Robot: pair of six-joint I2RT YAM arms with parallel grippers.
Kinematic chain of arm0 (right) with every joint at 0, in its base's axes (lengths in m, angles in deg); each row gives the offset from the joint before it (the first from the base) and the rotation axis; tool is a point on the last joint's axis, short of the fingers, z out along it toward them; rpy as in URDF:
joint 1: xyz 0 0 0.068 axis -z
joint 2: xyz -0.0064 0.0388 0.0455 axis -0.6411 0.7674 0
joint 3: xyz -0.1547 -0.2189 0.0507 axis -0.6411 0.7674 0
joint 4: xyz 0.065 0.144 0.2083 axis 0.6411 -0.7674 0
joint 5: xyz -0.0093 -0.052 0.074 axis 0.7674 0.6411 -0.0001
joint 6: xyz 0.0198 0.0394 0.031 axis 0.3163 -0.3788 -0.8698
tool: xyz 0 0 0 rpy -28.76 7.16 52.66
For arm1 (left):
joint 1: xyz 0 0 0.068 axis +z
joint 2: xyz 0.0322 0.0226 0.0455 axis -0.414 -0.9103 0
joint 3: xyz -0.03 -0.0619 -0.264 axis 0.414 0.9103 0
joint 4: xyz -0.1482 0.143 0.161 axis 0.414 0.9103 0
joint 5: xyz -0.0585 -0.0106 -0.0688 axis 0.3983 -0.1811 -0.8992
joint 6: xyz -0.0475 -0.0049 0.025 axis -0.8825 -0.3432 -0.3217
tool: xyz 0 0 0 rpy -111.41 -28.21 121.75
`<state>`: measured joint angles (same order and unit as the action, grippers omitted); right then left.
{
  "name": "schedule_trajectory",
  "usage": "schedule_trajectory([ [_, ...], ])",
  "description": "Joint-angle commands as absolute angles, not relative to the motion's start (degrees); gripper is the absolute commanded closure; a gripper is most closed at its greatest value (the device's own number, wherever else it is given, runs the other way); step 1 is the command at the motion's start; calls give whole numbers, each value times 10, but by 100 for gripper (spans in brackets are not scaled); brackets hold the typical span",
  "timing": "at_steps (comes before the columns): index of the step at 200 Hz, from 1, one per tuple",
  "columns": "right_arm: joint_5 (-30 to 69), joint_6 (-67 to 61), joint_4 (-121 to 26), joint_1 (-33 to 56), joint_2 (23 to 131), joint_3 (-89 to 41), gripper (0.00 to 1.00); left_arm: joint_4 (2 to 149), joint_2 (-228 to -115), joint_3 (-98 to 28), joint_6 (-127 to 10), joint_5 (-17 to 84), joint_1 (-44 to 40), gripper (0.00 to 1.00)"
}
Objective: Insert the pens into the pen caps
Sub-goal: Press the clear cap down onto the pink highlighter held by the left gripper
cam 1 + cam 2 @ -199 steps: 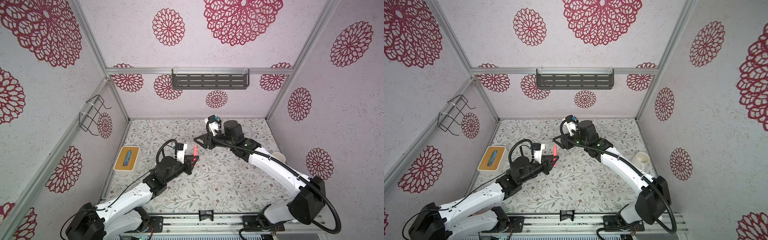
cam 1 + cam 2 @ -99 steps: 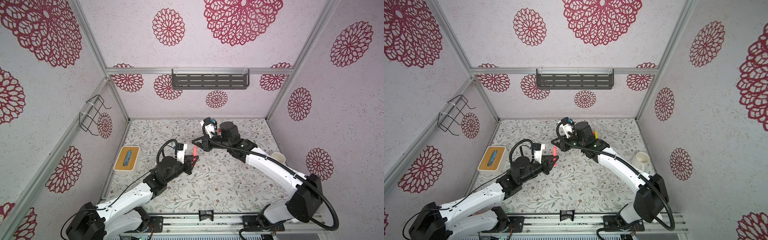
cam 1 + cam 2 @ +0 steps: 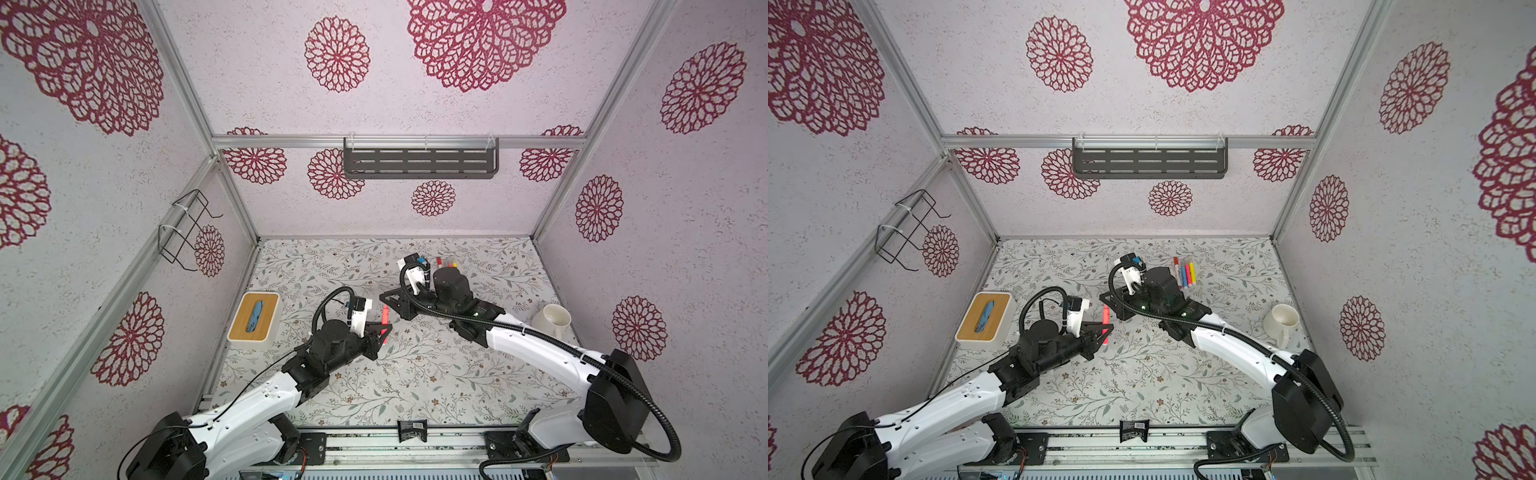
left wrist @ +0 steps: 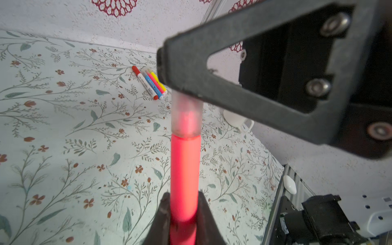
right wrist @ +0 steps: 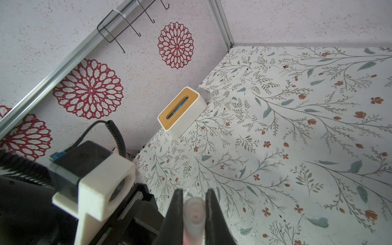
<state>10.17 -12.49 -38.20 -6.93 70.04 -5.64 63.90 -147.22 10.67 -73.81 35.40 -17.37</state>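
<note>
- A tissue box [image 3: 254,316] sits at the left edge of the surface [image 3: 415,374].
- The left hand [image 4: 183,203] is clamped on a red pen [image 4: 185,167], held off the surface.
- The right hand [image 5: 194,212] pinches the clear cap [image 4: 186,114] over that pen's tip.
- Four more pens [image 3: 1185,272] lie side by side near the back.
- A white mug [image 3: 1281,322] stands far right.

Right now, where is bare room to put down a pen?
Free: front middle of the flowered table, between the left arm and right arm; also back left, behind the wooden-topped white tissue box. Crowded: the middle around the held red pen, and the coloured marker row.
</note>
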Motion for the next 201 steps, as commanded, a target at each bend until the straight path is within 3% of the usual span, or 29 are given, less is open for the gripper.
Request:
schedule_trajectory([
  [1,93,-110,-471,-126,699,30,100,435,-1423,81,-741,360,-143,100],
  [66,25,-214,-267,-169,682,197,100,388,-1396,89,-771,306,-90,100],
  [122,95,-246,-325,-192,685,185,100,447,-1407,74,-753,312,-86,100],
  [152,145,-180,-432,-183,642,90,100,483,-1450,81,-749,301,-92,100],
  [169,187,-136,-497,-168,602,34,86,499,-1471,88,-747,289,-99,100],
  [191,229,-96,-530,-140,544,-5,59,536,-1476,92,-730,303,-123,100],
  [201,244,-84,-537,-121,521,-16,53,551,-1471,96,-723,316,-135,100],
])
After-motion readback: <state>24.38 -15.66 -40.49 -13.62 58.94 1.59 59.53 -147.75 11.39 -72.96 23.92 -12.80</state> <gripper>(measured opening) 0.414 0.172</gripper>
